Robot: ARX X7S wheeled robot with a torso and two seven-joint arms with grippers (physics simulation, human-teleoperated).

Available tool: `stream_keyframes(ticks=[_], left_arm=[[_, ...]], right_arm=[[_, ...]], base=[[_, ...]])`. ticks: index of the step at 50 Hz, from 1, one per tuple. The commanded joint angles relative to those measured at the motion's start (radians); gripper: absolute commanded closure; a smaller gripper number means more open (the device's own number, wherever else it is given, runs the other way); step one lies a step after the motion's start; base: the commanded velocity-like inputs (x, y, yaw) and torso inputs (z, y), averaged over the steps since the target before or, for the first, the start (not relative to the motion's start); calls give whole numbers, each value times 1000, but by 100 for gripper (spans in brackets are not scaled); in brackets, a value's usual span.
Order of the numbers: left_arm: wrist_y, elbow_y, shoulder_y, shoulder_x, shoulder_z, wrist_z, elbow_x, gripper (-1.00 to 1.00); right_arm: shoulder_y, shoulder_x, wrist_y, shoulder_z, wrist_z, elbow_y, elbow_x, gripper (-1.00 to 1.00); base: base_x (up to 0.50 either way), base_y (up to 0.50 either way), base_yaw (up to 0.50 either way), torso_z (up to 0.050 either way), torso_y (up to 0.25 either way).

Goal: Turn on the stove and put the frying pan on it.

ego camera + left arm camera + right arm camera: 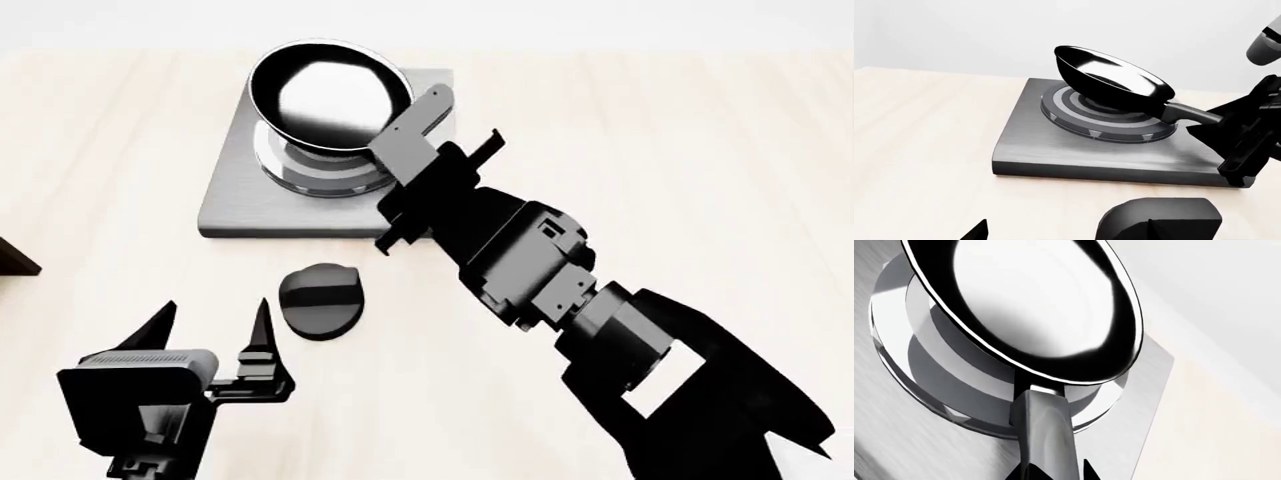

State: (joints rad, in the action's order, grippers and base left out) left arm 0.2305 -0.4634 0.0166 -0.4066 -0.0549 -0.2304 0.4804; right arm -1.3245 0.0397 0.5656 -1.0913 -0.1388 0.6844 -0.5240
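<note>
Left gripper (pixel 214 335): nearest the near edge of the table (pixel 694 150), toward its left side; fingers spread apart, nothing between them; hovers clear of all objects.
Knob (pixel 320 299): small black round disc lying flat on the table; just beyond the left gripper; near the front edge of the stove, apart from it.
Right gripper (pixel 434 140): reaches from the near right toward the middle of the table; fingers clamped on the handle (pixel 1191 114) of the frying pan; in the right wrist view the handle runs down between the two finger tips.
Stove (pixel 1054 150): flat square grey slab resting on the table, toward the far edge, left of centre; round burner (pixel 1101 120) of concentric rings at its middle.
Frying pan (pixel 330 98): black, shiny inside; positioned over the burner; tilted, the far rim raised and the handle side low; the underside appears to touch the burner near the handle side, contact not fully certain; handle points toward the near right.
</note>
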Motion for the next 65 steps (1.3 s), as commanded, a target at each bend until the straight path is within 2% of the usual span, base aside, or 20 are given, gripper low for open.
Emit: stream_keyframes(ticks=[1,8,9,29,65], left_arm=[[-1,1,0,-1,-3,-4,0,-100],[-1,-1,1,-3,-3,-7,0,-100],[-1,0,1,-3,-3,-7,1,-100],[3,-7,-3,-9,-2,-14,9,-100],[-1,-19,0,-18,-6,-26,11,-100]], right_arm=[[1,-6,-16,-8,-3,26,37,100],[-5,-4,-2,-15,8,31,26,100],[-10,-1,16,-13,36,27,8,-100],[-27,21,62,-38,50,-24,-10,-100],[-78,127,228,118,60,-278,-234,-100]], base=[[0,0,3,0,0],[2,0,1,0,0],[0,3,0,0,0],[0,0,0,0,0],[0,0,0,0,0]])
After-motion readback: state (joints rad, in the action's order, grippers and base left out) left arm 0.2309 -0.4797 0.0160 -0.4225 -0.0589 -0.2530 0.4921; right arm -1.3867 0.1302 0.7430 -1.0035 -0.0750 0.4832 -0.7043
